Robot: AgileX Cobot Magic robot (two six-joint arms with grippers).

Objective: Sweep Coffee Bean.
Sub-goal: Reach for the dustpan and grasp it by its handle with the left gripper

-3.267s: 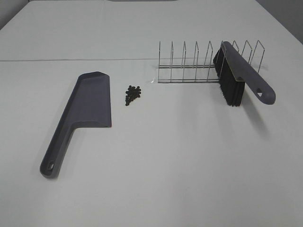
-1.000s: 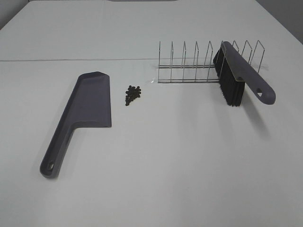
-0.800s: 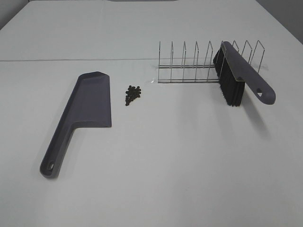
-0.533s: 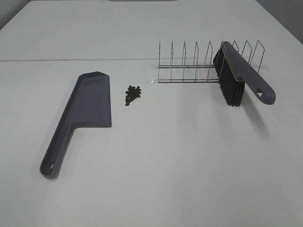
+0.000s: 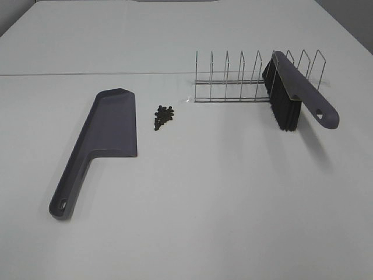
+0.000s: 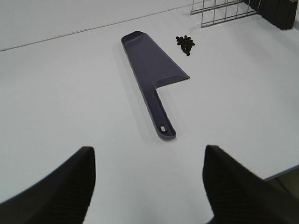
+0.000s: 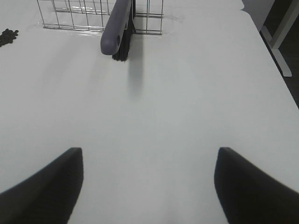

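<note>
Though tiny, coffee bean (image 5: 164, 116) in tight dark clump near the dustpan (image 5: 111, 125); left gripper (image 6: 148, 158) and right gripper (image 7: 149, 156) spread, empty.

The right gripper (image 7: 149, 150) hangs over the white table (image 7: 187, 98), its two dark fingers (image 7: 51, 186) spread wide apart with only bare tabletop between them. Ahead of it a brush (image 7: 115, 28) leans in a wire rack (image 7: 70, 14), its grey handle pointing towards the gripper and its black bristles (image 7: 123, 52) reaching the table. A small cluster of coffee beans (image 7: 7, 36) lies well off to one side, near the rack.
</note>
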